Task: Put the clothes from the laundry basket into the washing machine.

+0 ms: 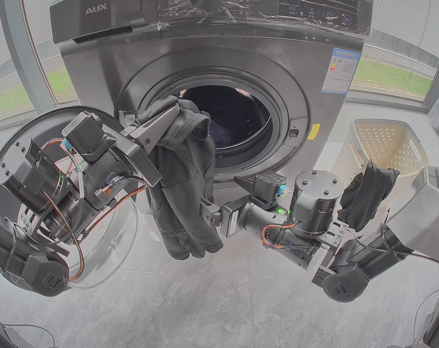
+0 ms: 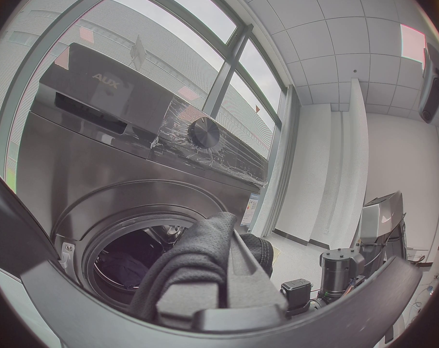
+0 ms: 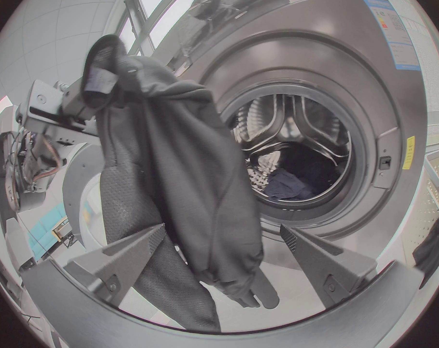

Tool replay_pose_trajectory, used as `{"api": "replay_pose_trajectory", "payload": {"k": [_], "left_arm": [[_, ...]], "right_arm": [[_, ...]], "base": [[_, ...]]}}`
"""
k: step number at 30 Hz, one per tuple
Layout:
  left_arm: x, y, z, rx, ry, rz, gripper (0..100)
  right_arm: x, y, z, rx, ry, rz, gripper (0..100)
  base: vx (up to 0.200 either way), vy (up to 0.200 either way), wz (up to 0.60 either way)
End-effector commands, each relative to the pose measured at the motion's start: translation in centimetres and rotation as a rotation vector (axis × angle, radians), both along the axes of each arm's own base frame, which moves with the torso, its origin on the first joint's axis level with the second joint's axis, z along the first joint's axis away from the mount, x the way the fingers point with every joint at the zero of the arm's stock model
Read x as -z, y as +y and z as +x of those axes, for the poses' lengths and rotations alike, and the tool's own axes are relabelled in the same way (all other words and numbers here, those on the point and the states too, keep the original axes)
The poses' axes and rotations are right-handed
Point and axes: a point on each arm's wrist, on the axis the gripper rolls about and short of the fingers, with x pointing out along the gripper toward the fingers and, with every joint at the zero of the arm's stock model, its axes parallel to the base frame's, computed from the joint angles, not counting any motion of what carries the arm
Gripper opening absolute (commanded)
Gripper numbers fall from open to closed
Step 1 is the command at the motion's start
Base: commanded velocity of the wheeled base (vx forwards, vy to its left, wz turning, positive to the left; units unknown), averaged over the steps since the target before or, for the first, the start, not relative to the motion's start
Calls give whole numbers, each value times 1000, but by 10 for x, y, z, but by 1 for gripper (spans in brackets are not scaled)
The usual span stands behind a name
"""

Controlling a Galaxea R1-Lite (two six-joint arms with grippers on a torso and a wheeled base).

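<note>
Currently the left gripper pinches the dark garment at the left rim of the washing machine, with most of the cloth hanging outside, below the opening. Let go here, it likely drops to the floor or snags on the right gripper, whose fingers stand wide just beside it.

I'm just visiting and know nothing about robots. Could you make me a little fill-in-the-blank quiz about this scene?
The left tool grips a hanging dark garment; the right tool is ____.
Dark clothes lie inside the washing machine's ____.
Another dark cloth drapes over the rim of the laundry ____.
Missing words: open; drum; basket.
</note>
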Motion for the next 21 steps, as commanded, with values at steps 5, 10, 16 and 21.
{"api": "replay_pose_trajectory", "payload": {"k": [5, 10, 16, 21], "left_arm": [[1, 0, 0, 0, 2, 1, 0], [1, 0, 0, -1, 2, 1, 0], [0, 1, 0, -3, -1, -1, 0], [0, 1, 1, -3, 0, 0, 0]], "right_arm": [[0, 3, 15, 24, -19, 21, 100], [-7, -4, 32, 64, -45, 43, 100], [-6, -9, 32, 23, -43, 38, 100], [-10, -14, 34, 20, -60, 49, 100]], "base": [[0, 0, 0], [0, 0, 0], [0, 0, 0], [0, 0, 0]]}}
